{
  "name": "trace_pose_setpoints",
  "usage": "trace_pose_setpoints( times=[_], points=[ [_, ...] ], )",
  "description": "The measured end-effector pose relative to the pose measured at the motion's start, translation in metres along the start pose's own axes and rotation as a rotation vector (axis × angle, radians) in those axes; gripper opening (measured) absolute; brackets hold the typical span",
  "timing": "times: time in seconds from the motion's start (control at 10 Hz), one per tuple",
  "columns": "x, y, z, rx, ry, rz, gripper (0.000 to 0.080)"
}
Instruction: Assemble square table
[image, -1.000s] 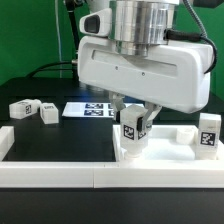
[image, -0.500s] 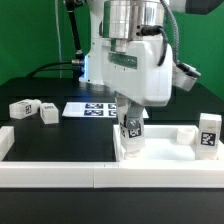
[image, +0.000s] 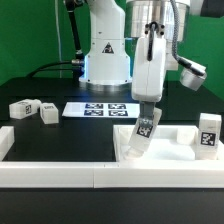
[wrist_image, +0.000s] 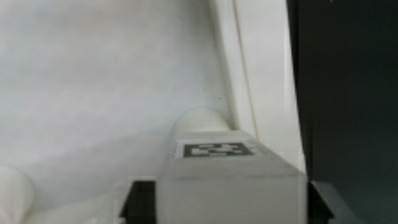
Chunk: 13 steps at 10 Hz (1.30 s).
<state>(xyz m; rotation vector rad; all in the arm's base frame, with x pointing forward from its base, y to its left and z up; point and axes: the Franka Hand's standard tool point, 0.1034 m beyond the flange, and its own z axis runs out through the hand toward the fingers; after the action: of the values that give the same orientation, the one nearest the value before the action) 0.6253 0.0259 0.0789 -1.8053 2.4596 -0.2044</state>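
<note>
Nearest, one square tabletop (image: 180, 152). Over its exterior-view-left corner, one table leg (image: 144, 130) pinched in the gripper (image: 147, 110), jaws partway closed. Long axis tilted, lower end toward the tray; contact unclear. On the tabletop's right: second leg (image: 208, 133). Well left: third leg (image: 48, 114), fourth leg (image: 22, 107). Beyond: marker board (image: 98, 108).

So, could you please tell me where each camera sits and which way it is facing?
Exterior view: off the arm, a little above the black table, looking across it toward the arm; the arm and its gripper show, shut on a tilted, tagged leg at the white table top.
Wrist view: on the wrist, looking along the gripper onto the table top; the two dark fingers and the tagged leg between them show.
Shared: the held leg and the table top.
</note>
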Motion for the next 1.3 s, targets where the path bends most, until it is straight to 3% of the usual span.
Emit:
trace_pose_setpoints(
  times=[0.1, 0.2, 0.3, 0.4, 0.5, 1.0, 1.3],
  points=[
    [0.000, 0.000, 0.000, 0.000, 0.000, -0.031, 0.0290],
    [0.000, 0.000, 0.000, -0.002, 0.000, -0.072, 0.0353],
    [0.004, 0.001, -0.001, -0.039, 0.000, -0.181, 0.0353],
    [0.008, -0.004, -0.004, -0.052, -0.004, -0.301, 0.0518],
    [0.010, -0.005, -0.005, -0.073, -0.007, -0.438, 0.0622],
    [0.009, -0.006, -0.006, -0.074, -0.013, -0.834, 0.0649],
    [0.014, -0.002, -0.002, -0.098, 0.007, -1.276, 0.0649]
  ],
)
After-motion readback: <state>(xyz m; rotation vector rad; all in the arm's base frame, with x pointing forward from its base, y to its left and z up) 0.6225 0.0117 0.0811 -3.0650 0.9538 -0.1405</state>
